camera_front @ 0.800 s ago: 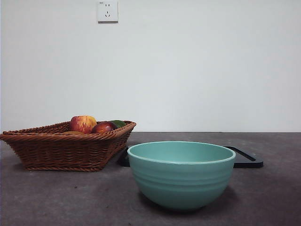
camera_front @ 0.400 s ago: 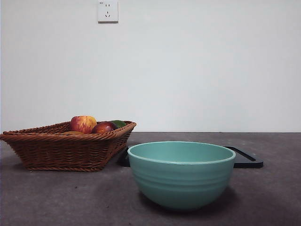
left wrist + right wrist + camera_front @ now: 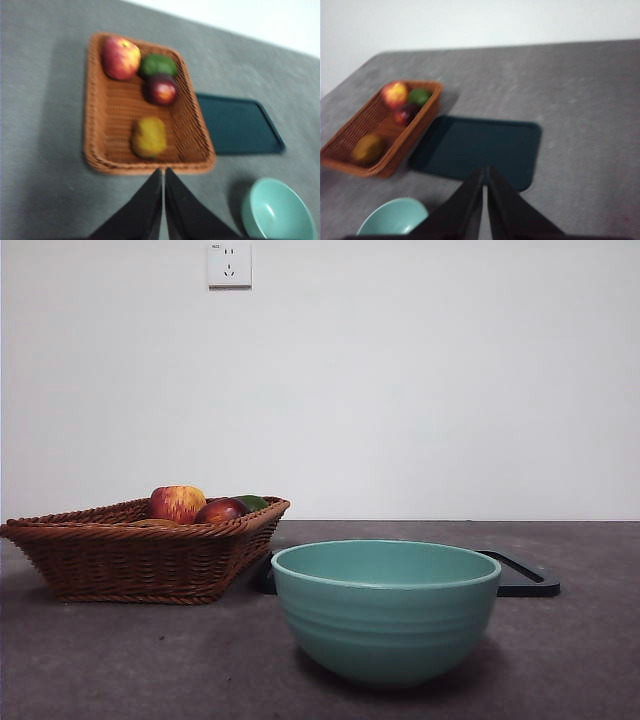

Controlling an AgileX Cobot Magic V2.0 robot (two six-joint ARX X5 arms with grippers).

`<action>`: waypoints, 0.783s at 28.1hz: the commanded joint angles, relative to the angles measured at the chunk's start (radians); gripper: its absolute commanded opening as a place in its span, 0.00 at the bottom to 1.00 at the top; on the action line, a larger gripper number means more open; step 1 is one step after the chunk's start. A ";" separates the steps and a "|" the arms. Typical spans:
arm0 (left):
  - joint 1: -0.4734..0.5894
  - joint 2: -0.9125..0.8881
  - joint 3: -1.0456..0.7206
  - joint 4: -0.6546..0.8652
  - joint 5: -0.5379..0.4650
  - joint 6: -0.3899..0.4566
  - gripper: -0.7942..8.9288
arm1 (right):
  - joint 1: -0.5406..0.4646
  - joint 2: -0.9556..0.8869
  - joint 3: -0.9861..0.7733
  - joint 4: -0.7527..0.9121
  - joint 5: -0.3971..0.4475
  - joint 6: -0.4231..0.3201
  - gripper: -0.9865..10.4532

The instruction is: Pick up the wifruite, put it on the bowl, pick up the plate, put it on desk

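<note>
Hovering high, both arms. Left gripper over basket edge, fingers pressed together, empty; wifruite just ahead in basket. Right gripper closed above tray. Bowl near front of counter, ready to receive.

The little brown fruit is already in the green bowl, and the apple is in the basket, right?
Not quite. The little brown fruit is in the basket too, alone at one end, away from the apple. The left wrist view shows it there, and shows the green bowl empty. The apple part is right.
</note>
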 commanded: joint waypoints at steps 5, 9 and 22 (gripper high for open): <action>-0.064 0.124 0.143 -0.106 0.050 0.109 0.09 | 0.112 0.153 0.155 -0.169 -0.006 -0.084 0.09; -0.114 0.169 0.201 -0.185 0.053 0.140 0.09 | 0.182 0.223 0.210 -0.270 -0.005 -0.132 0.09; -0.192 0.193 0.224 -0.260 0.074 0.169 0.28 | 0.306 0.278 0.224 -0.340 -0.005 -0.148 0.17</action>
